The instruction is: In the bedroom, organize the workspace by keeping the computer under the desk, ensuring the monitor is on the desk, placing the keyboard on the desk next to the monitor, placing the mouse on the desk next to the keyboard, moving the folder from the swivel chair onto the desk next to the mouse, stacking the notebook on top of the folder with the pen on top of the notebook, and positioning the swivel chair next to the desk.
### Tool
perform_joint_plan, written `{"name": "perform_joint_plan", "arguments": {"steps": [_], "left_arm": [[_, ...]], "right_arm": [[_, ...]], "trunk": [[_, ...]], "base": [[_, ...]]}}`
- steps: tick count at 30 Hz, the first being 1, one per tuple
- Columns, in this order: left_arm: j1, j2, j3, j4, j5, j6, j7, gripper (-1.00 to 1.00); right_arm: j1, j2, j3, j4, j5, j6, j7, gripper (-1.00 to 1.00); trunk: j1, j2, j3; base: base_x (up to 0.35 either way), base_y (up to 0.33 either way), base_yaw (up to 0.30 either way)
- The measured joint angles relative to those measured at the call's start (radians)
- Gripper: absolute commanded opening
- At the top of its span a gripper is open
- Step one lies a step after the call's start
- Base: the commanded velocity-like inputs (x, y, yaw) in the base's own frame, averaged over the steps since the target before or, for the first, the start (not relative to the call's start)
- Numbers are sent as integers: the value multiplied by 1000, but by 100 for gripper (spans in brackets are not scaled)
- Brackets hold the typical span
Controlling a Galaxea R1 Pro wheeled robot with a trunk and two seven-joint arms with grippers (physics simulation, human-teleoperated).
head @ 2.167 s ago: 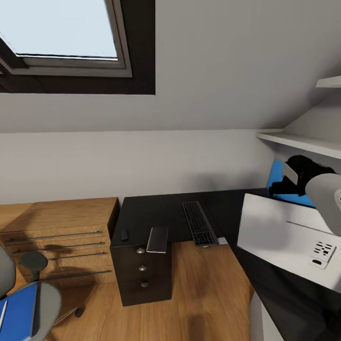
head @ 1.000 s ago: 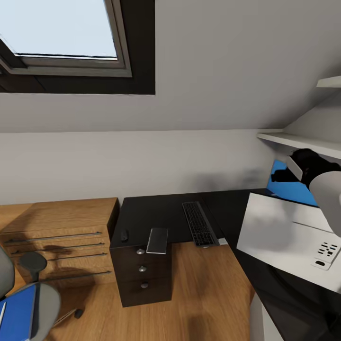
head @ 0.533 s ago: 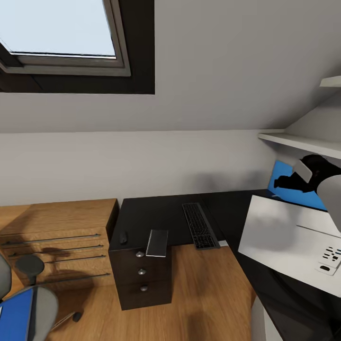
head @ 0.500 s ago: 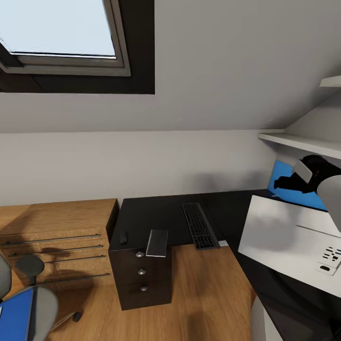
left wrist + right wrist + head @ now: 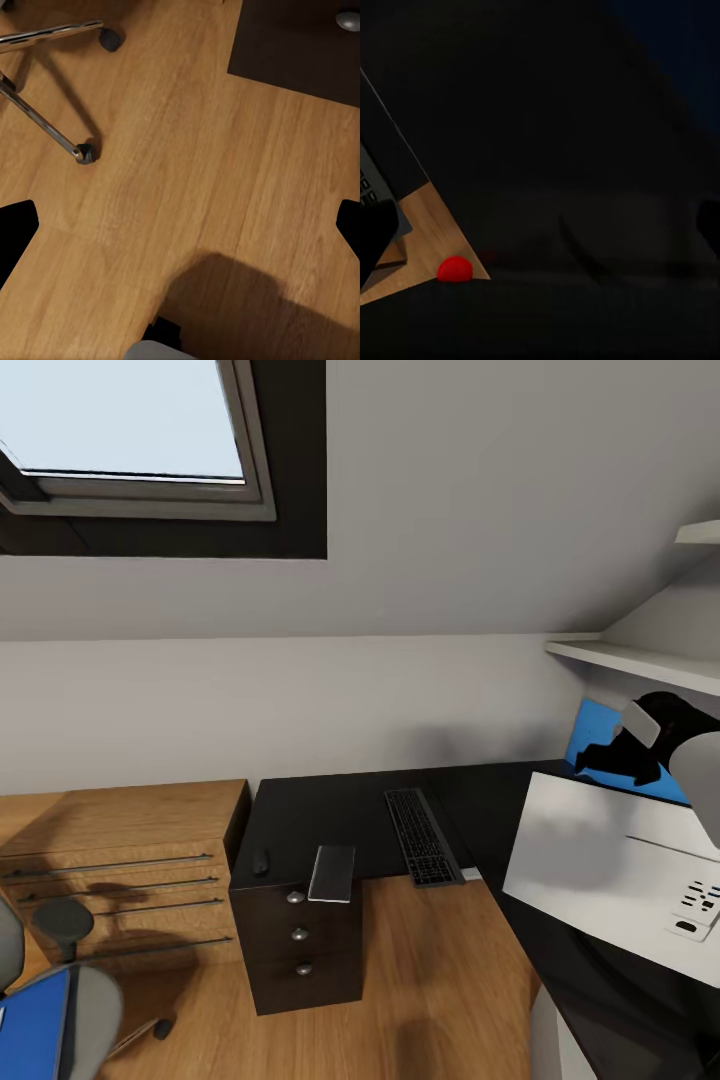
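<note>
The desk (image 5: 330, 815) has a glossy black top. On it lie the keyboard (image 5: 422, 835), the small black mouse (image 5: 262, 861) and the grey notebook (image 5: 333, 872), which overhangs the front edge above the drawers. The monitor (image 5: 600, 865) shows its white back at the right, tilted over the desk's side wing. My right gripper (image 5: 598, 755) hovers open above the monitor's far edge, in front of a blue panel (image 5: 596, 728). The swivel chair (image 5: 85, 1010) stands at the lower left with the blue folder (image 5: 35, 1032) on its seat. My left gripper (image 5: 180, 225) hangs open over the floor. Computer and pen are only partly in view.
A light wooden dresser (image 5: 120, 865) with bar handles stands left of the desk. White shelves (image 5: 640, 660) jut out above the right gripper. The chair's chrome legs and castors (image 5: 84, 153) lie near the left gripper, by the dark drawer unit (image 5: 300, 45).
The right gripper rose and moved right above the monitor, then dipped slightly. The whole view shifted a little, so the chair sits nearer the picture's corner.
</note>
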State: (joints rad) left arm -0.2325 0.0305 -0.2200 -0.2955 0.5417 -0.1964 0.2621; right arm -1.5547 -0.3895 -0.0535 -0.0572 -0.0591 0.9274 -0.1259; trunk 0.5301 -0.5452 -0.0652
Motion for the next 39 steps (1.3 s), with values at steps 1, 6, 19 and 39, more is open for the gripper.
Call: {"name": "perform_joint_plan", "arguments": {"steps": [1, 6, 19, 39], "left_arm": [[0, 0, 0, 0, 0, 0, 0, 100], [0, 0, 0, 0, 0, 0, 0, 100], [0, -1, 0, 0, 0, 0, 0, 100], [0, -1, 0, 0, 0, 0, -1, 100]], "right_arm": [[0, 0, 0, 0, 0, 1, 0, 100], [0, -1, -1, 9, 0, 4, 0, 100], [0, 0, -4, 21, -1, 4, 0, 100], [0, 6, 6, 13, -1, -3, 5, 100]], "trunk": [[0, 0, 0], [0, 0, 0], [0, 0, 0], [0, 0, 0]], "base": [[0, 0, 0], [-54, 0, 0], [-148, 13, 0], [-113, 69, 0]]}}
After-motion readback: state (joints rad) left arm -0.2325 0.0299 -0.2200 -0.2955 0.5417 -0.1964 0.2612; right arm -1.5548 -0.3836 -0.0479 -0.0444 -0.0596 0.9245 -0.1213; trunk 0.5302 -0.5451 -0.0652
